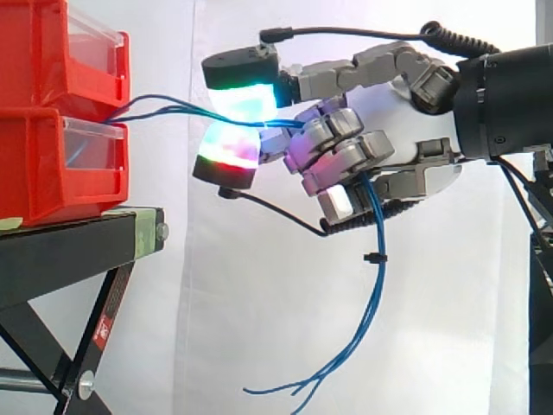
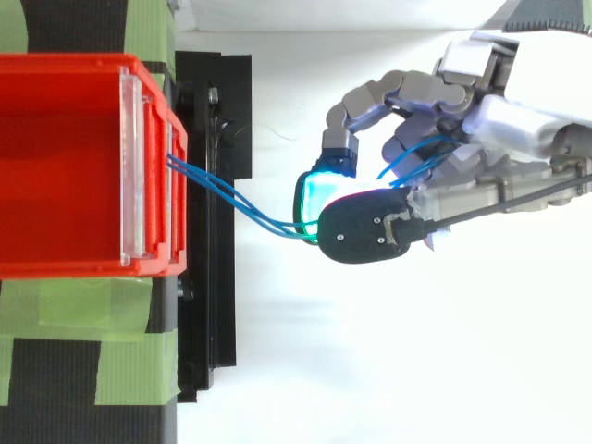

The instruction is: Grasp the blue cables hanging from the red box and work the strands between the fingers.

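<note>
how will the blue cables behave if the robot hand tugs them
Probably floppy: the blue cables droop limply below the robot hand, ends splaying. Likely light, being thin strands. A tug may tauten them against the red bins they run from.

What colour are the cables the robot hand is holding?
Blue; the cables show best in the side view.

No legible text; red sticker [image 1: 104,328] on stand leg [image 1: 119,290], print too small.

bins [image 1: 34,164]: glossy red plastic | stand [image 1: 69,251]: matt black metal | cables [image 1: 377,229]: smooth blue sheath | curtain [image 1: 216,303]: white cloth
</note>
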`<move>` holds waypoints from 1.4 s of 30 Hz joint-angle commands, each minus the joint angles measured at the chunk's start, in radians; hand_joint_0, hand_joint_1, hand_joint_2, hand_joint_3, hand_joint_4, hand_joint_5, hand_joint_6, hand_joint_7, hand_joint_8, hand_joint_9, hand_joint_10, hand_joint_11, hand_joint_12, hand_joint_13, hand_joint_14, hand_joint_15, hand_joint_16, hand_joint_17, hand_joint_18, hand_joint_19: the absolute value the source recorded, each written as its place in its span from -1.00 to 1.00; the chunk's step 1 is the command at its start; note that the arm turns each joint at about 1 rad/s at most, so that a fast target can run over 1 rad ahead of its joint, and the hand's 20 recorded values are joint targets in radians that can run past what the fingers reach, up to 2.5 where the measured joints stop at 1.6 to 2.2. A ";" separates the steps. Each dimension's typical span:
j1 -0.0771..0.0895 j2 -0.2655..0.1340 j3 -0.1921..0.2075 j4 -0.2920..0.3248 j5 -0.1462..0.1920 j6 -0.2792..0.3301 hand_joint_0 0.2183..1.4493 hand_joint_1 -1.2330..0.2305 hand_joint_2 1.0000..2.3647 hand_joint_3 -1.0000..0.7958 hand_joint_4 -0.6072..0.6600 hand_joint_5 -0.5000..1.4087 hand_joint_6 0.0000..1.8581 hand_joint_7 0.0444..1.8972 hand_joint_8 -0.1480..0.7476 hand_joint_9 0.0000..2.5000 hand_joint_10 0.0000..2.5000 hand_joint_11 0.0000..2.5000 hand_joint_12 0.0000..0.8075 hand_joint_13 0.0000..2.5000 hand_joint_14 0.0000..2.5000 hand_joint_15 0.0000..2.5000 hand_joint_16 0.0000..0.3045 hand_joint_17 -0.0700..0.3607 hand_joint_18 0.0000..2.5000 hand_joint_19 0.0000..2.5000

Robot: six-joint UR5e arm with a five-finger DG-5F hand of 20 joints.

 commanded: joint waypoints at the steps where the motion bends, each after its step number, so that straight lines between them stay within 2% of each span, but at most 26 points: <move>1: 0.000 0.001 0.000 0.001 0.000 0.000 -0.23 -0.22 -0.16 -0.16 0.37 -0.34 0.21 0.17 0.29 -0.24 1.00 1.00 0.35 0.10 1.00 0.21 -0.52 0.09 0.28 -0.68; 2: 0.000 0.001 0.000 0.001 0.000 0.000 -0.19 -0.21 -0.35 -0.18 0.33 -0.32 0.18 0.17 0.29 -0.24 1.00 1.00 0.35 0.10 1.00 0.21 -0.52 0.09 0.28 -0.68; 3: 0.000 -0.001 0.000 0.000 0.000 0.000 -0.14 -0.16 -0.34 -0.20 0.26 -0.28 0.05 0.21 0.29 -0.24 1.00 1.00 0.35 0.10 1.00 0.21 -0.52 0.09 0.28 -0.68; 4: 0.000 -0.001 0.000 0.000 0.000 0.000 -0.17 -0.11 -0.14 -0.27 0.27 -0.24 -0.07 0.21 0.29 -0.24 1.00 1.00 0.35 0.10 1.00 0.21 -0.52 0.09 0.28 -0.68; 6: 0.000 0.001 0.000 0.000 0.000 0.000 0.50 -0.13 -0.95 0.29 0.26 0.02 -0.72 0.52 0.29 -0.24 1.00 1.00 0.35 0.10 1.00 0.21 -0.52 0.09 0.28 -0.68; 8: -0.002 -0.001 0.000 0.000 -0.001 0.000 0.61 -0.15 -0.99 0.30 0.28 0.19 -1.00 0.66 0.29 -0.24 1.00 1.00 0.35 0.10 1.00 0.21 -0.52 0.09 0.28 -0.68; 9: -0.002 -0.001 0.000 0.000 0.000 0.000 0.64 -0.16 -0.99 0.23 0.32 0.19 -1.00 0.64 0.29 -0.24 1.00 1.00 0.35 0.10 1.00 0.21 -0.52 0.09 0.28 -0.68; 11: -0.002 0.001 0.000 0.000 0.000 -0.001 0.57 -0.20 -0.99 0.19 0.33 0.20 -1.00 0.62 0.29 -0.24 1.00 1.00 0.35 0.10 1.00 0.21 -0.52 0.09 0.28 -0.68; 14: 0.000 -0.001 0.000 0.001 0.000 -0.001 0.13 -0.21 -0.73 0.20 0.34 0.16 -0.99 0.54 0.29 -0.24 1.00 1.00 0.35 0.10 1.00 0.21 -0.52 0.09 0.28 -0.68; 15: -0.002 -0.001 0.000 0.000 0.000 -0.001 -0.05 -0.25 -0.45 0.07 0.33 0.06 -0.92 0.54 0.29 -0.24 1.00 1.00 0.35 0.10 1.00 0.21 -0.52 0.09 0.28 -0.68; 16: 0.000 -0.001 0.000 0.000 0.000 -0.001 -0.10 -0.27 -0.37 0.01 0.30 -0.02 -0.74 0.46 0.29 -0.24 1.00 1.00 0.35 0.10 1.00 0.21 -0.52 0.09 0.28 -0.68; 18: -0.002 -0.001 0.000 0.000 0.000 -0.001 0.46 -0.41 -1.00 0.27 0.14 -0.41 0.20 0.17 0.29 -0.24 1.00 1.00 0.35 0.10 1.00 0.21 -0.52 0.09 0.28 -0.68; 20: -0.002 -0.001 0.000 0.000 0.000 -0.001 0.61 -0.34 -0.86 0.32 0.06 -0.40 0.55 0.21 0.29 -0.24 1.00 1.00 0.35 0.10 1.00 0.21 -0.52 0.09 0.28 -0.68; 23: -0.002 -0.001 0.000 0.000 0.000 -0.001 0.57 -0.32 -0.70 0.34 -0.02 -0.32 0.58 0.21 0.29 -0.24 1.00 1.00 0.35 0.10 1.00 0.21 -0.52 0.09 0.28 -0.68; 24: 0.000 -0.001 0.000 0.000 0.000 -0.001 0.16 -0.37 -0.10 0.08 0.04 -0.30 0.54 0.20 0.29 -0.24 1.00 1.00 0.35 0.10 1.00 0.21 -0.52 0.09 0.28 -0.68; 25: -0.002 -0.001 0.000 0.000 0.000 -0.001 -0.15 -0.37 0.26 -0.11 0.17 -0.32 0.47 0.24 0.29 -0.24 1.00 1.00 0.35 0.10 1.00 0.21 -0.52 0.09 0.28 -0.68; 26: -0.002 -0.001 0.000 0.000 -0.001 -0.001 -0.36 -0.37 0.12 -0.20 0.11 -0.32 0.45 0.21 0.29 -0.24 1.00 1.00 0.35 0.10 1.00 0.21 -0.52 0.09 0.28 -0.68; 27: -0.002 -0.001 0.000 0.000 0.000 -0.001 -0.30 -0.30 -0.46 -0.14 0.07 -0.29 0.41 0.24 0.29 -0.24 1.00 1.00 0.35 0.10 1.00 0.21 -0.52 0.09 0.28 -0.68; 28: -0.002 0.001 0.000 0.001 0.000 -0.001 -0.28 -0.30 -0.50 -0.15 0.06 -0.28 0.40 0.24 0.29 -0.24 1.00 1.00 0.35 0.10 1.00 0.21 -0.52 0.09 0.28 -0.68; 29: -0.002 0.001 0.000 0.001 0.000 -0.001 -0.13 -0.29 -0.80 -0.03 0.02 -0.25 0.35 0.29 0.29 -0.24 1.00 1.00 0.35 0.10 1.00 0.21 -0.52 0.09 0.28 -0.68; 31: -0.002 -0.001 0.000 0.000 0.000 -0.001 -0.07 -0.28 -0.72 0.07 -0.07 -0.30 0.40 0.24 0.29 -0.24 1.00 1.00 0.35 0.10 1.00 0.21 -0.52 0.09 0.28 -0.68; 33: -0.002 0.001 0.000 0.000 0.000 -0.001 -0.12 -0.25 -0.05 -0.11 -0.05 -0.39 0.40 0.15 0.29 -0.24 1.00 1.00 0.35 0.10 1.00 0.21 -0.52 0.09 0.28 -0.68; 34: -0.002 0.001 0.000 0.000 0.000 -0.001 0.09 -0.19 -0.27 0.10 -0.18 -0.42 0.40 0.14 0.29 -0.24 1.00 1.00 0.35 0.10 1.00 0.21 -0.52 0.09 0.28 -0.68; 36: 0.000 0.001 0.000 0.000 0.000 -0.001 0.59 -0.14 -0.95 0.35 0.09 -0.07 -0.09 0.32 0.29 -0.24 1.00 1.00 0.35 0.10 1.00 0.21 -0.52 0.09 0.28 -0.68; 40: -0.002 -0.001 0.000 0.000 0.000 -0.001 0.64 -0.14 -0.99 0.29 0.19 0.04 -0.38 0.40 0.29 -0.24 1.00 1.00 0.35 0.10 1.00 0.21 -0.52 0.09 0.28 -0.68; 42: -0.002 -0.001 0.000 0.000 0.000 -0.001 0.40 -0.17 -0.92 0.24 0.21 0.18 -0.85 0.60 0.29 -0.24 1.00 1.00 0.35 0.10 1.00 0.21 -0.52 0.09 0.28 -0.68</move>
